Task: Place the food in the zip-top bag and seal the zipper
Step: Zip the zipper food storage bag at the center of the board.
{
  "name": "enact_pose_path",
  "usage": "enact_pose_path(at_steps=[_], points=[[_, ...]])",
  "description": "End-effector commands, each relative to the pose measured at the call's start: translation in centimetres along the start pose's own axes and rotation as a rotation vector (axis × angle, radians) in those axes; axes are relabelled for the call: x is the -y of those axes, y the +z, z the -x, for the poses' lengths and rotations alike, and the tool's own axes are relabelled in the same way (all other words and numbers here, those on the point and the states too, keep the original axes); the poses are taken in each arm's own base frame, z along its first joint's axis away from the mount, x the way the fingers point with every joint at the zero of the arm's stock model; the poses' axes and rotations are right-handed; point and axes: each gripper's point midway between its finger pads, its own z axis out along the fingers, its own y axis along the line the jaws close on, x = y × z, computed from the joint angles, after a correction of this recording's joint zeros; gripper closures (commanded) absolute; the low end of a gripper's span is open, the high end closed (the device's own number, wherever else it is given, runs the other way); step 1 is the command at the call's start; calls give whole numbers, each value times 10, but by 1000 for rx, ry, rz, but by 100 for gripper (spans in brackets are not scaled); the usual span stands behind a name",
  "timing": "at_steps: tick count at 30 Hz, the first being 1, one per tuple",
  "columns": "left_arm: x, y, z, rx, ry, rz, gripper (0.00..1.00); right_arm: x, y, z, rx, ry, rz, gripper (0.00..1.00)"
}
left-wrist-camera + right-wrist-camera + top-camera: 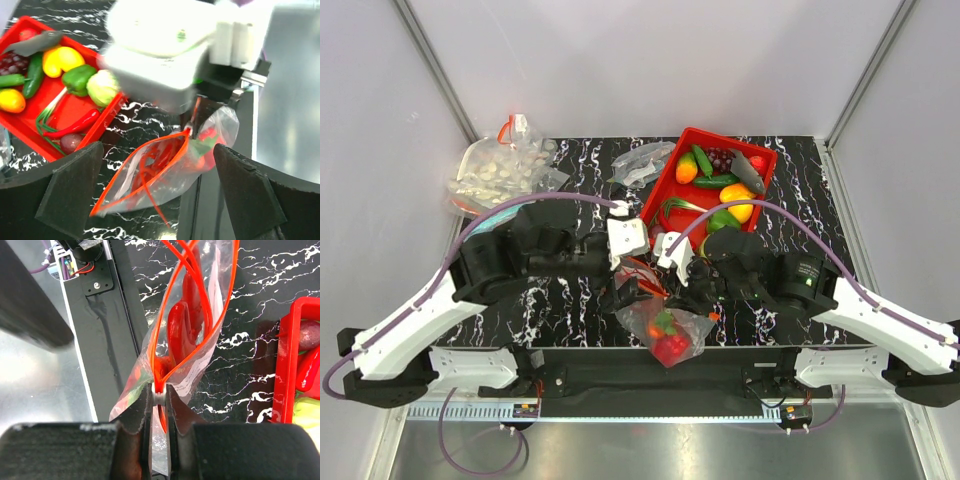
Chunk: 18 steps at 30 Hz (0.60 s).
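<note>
1. Black, white-veined marbled tabletop [580,160]: carries all items listed below.
2. Left arm [415,320] and right arm [880,320]: both reach inward and meet on the near side of the red tray.
3. Shallow red plastic tray [708,197]: holds loose toy food, including a yellow pepper [738,200], a green pepper [77,79], a red chilli [75,125] and an orange piece [687,168].
4. Clear bag packed with pale round pieces [500,170]: lies well to the left of the red tray. A small crumpled clear bag [645,160] lies against the tray's left side.
5. Clear, crinkly zip-top bag [665,325]: lies in front of the red tray towards the arm bases, with its loaded end at the tabletop's near edge. It contains glossy red food [179,330] and a green bit.
6. Thin red-orange zipper [116,180]: unsealed. In the right wrist view the two strands stand apart, so the mouth gapes.
7. Right jaws: pressed together on the zipper at one end of the mouth, with only the strip between them.
8. Left jaws: spread wide and holding nothing. In the left wrist view the bag lies in the gap beyond them. Contact with the bag cannot be determined.
</note>
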Motion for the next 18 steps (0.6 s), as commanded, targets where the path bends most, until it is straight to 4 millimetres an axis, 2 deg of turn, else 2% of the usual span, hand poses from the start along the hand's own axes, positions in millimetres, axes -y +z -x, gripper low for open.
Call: enact_pose_path(at_steps=[1,6,8,13,16,17,18], points=[[0,5,0,-12,107,-21,1,-3,-18,33,123,-41,8,100],[8,21,-21,-50,131,-94,1,-11,-25,35,139,-55,49,100],[5,28,-28,-78,121,-85,1,-13,-29,37,149,-62,64,100],[7,34,-36,-101,103,-107,3,-15,-33,37,159,-70,67,100],[7,35,-37,-100,100,-100,21,-15,-34,37,160,-72,67,100],[6,36,-38,-103,100,-96,30,-14,-34,37,159,-71,66,100],[5,36,-38,-99,100,-90,46,-14,-34,37,159,-73,64,100]])
